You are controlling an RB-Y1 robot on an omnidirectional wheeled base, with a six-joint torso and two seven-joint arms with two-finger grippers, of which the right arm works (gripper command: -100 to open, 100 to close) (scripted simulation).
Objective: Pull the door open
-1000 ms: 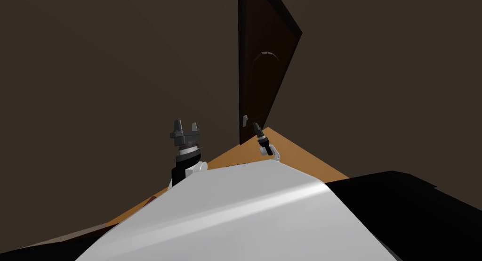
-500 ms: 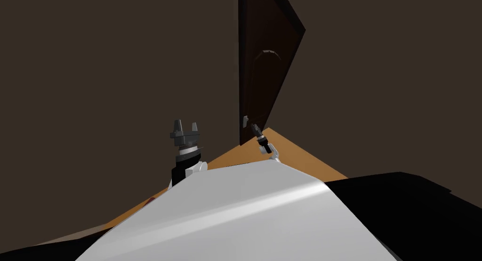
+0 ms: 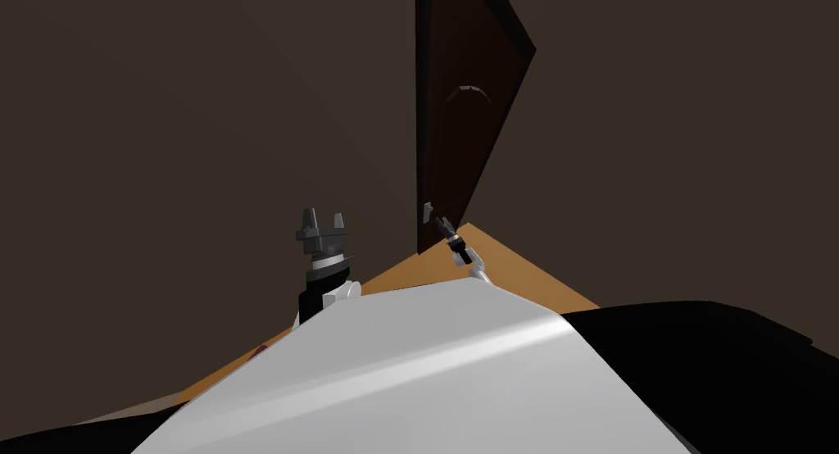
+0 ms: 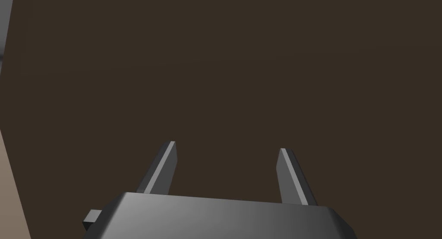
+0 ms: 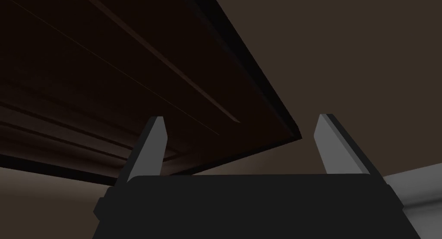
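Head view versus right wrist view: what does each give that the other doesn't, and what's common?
Head view adds the light grey handle, the orange floor and the open left gripper. Right wrist view adds the right gripper with fingers apart, nothing between, and grooves on the dark brown door. Both have that door and the right gripper near it.

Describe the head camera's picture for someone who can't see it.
The right gripper is close beside the small pale handle of a tall dark brown door between brown walls. The left gripper, open, is raised farther left; the floor is orange-brown.
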